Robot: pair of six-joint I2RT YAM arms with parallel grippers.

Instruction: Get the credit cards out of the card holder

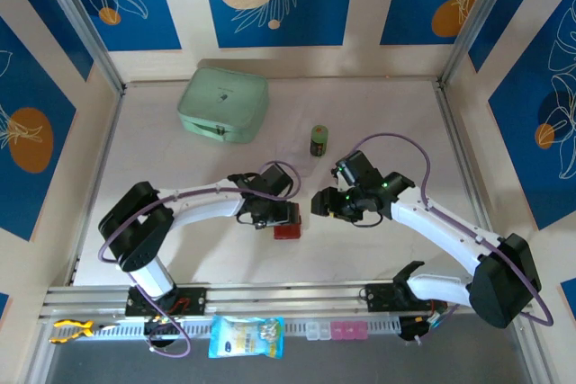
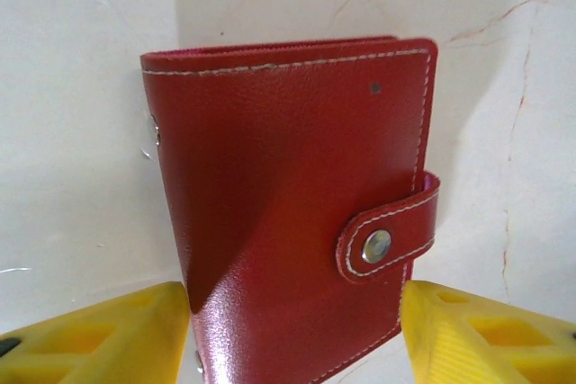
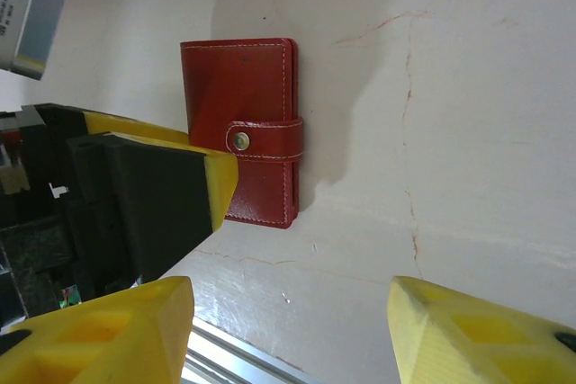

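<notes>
Mid-frame from above, left gripper (image 1: 279, 217) straddles the snapped-shut card holder (image 1: 286, 230), can't tell if clamped; right gripper (image 1: 321, 203) hovers beside, fingers apart.

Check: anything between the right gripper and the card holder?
Nothing on the bare table between the right gripper and the card holder. The left gripper straddles the holder, one finger covering its lower left edge in the right wrist view. Its snap strap is fastened, so the holder is closed.
</notes>
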